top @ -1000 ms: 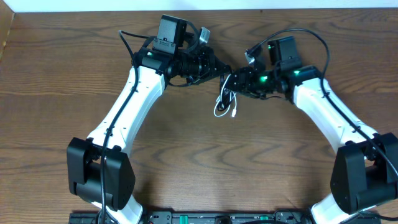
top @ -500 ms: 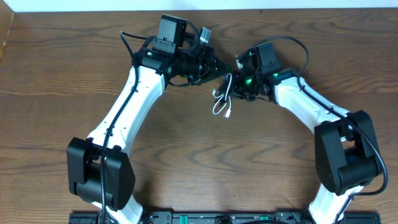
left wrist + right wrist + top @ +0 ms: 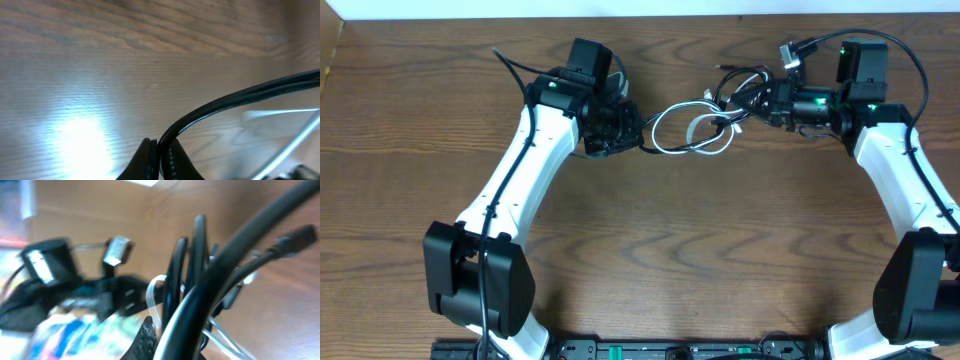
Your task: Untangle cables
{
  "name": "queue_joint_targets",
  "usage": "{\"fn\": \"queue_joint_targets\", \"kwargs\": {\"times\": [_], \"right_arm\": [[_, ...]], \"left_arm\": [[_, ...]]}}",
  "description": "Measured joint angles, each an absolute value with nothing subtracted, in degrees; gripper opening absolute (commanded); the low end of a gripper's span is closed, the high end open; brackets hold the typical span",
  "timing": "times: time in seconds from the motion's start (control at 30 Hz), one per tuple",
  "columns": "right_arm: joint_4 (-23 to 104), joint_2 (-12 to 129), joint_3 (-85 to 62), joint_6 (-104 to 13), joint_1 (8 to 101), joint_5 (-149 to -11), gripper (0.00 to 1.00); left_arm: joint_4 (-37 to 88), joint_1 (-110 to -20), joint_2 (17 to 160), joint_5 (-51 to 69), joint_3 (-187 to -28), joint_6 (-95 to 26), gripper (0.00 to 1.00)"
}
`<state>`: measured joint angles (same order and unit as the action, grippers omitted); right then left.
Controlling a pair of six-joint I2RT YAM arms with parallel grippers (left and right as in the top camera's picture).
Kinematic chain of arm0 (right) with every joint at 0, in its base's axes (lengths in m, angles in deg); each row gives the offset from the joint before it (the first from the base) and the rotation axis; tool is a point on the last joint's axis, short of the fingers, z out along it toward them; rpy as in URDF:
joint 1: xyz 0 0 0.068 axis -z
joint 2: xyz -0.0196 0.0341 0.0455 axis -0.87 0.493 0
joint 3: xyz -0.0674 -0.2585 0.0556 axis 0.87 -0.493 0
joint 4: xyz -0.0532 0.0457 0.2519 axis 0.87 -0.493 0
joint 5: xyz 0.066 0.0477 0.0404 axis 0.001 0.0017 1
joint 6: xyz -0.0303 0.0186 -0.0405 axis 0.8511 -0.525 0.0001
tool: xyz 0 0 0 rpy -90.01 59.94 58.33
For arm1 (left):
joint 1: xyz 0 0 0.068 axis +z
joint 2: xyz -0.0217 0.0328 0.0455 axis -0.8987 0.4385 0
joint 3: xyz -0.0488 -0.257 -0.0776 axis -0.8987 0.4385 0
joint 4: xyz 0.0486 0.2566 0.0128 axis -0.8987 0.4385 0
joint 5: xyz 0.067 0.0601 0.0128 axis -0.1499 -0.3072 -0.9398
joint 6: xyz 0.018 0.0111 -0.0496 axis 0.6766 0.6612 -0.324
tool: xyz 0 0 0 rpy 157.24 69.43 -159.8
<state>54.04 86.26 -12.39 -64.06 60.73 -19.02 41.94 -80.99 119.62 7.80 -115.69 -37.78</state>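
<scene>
The cables hang stretched between my two grippers at the back of the table. The white cable (image 3: pixel 682 132) forms wide loops in the middle, and the black cable (image 3: pixel 735 82) bunches near the right gripper. My left gripper (image 3: pixel 638 137) is shut on the black cable (image 3: pixel 235 100), which runs up and to the right from the fingertips (image 3: pixel 150 159). A blurred white cable (image 3: pixel 295 142) passes at the lower right of that view. My right gripper (image 3: pixel 748 105) is shut on the black cable (image 3: pixel 197 255), with the white cable (image 3: pixel 154 287) looped behind it. Only one finger (image 3: pixel 146 336) shows there.
The brown wooden table (image 3: pixel 650 250) spreads in front of both arms. A pale wall edge (image 3: pixel 650 8) runs along the back. Thicker black wires (image 3: pixel 910 55) arc over the right arm's wrist.
The right gripper has shut on the cables and swung back to the right. The left gripper has drawn left. The small tangle has stretched into wide loops between them.
</scene>
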Motion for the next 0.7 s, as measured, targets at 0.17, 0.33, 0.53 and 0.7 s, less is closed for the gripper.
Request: {"fn": "queue_joint_targets", "kwargs": {"times": [0.17,0.33,0.53,0.7], "right_arm": [[55.8,86.4,-12.5,-64.2,60.9,-13.6,0.01],[69.3,86.5,-13.1,-70.8,61.6,-10.7,0.01],[93.0,86.9,-14.0,-88.4,64.2,-6.5,0.01],[105.5,87.0,-13.9,-100.6,70.0,-5.4,0.01]], "left_arm": [[42.2,-81.9,119.4,5.4,-115.2,-32.1,0.08],[42.0,-84.3,119.3,5.1,-113.5,-27.0,0.08],[39.9,-86.1,118.5,3.1,-110.7,-24.8,0.07],[40.5,-85.4,118.2,-3.5,-106.9,-23.6,0.07]]}}
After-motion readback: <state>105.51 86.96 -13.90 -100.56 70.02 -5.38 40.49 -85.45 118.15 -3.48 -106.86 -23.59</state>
